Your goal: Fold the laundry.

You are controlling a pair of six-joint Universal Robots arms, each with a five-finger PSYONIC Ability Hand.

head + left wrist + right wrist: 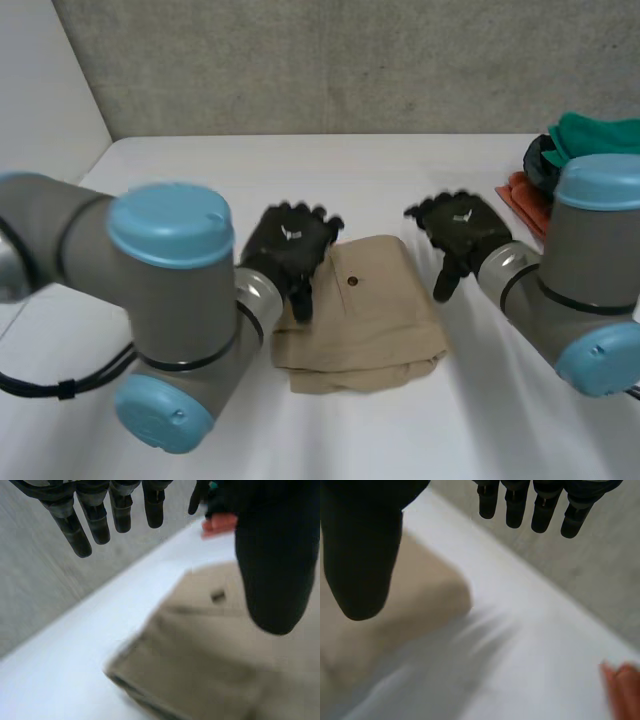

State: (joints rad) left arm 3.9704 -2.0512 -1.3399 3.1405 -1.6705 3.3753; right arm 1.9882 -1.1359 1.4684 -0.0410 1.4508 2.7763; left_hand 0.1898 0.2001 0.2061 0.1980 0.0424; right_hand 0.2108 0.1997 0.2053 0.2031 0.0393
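left hand (288, 240) fingers apart, over tan cloth (370, 310) edge | right hand (462, 226) fingers apart, beside cloth

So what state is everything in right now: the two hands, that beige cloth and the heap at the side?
tan garment: folded into a flat packet, lying on the table, button on top.
left hand: open, fingers straight, over the garment's edge, holding nothing.
right hand: open, fingers straight, beside the garment, holding nothing.
pile of clothes: heaped, unfolded, near the right arm.
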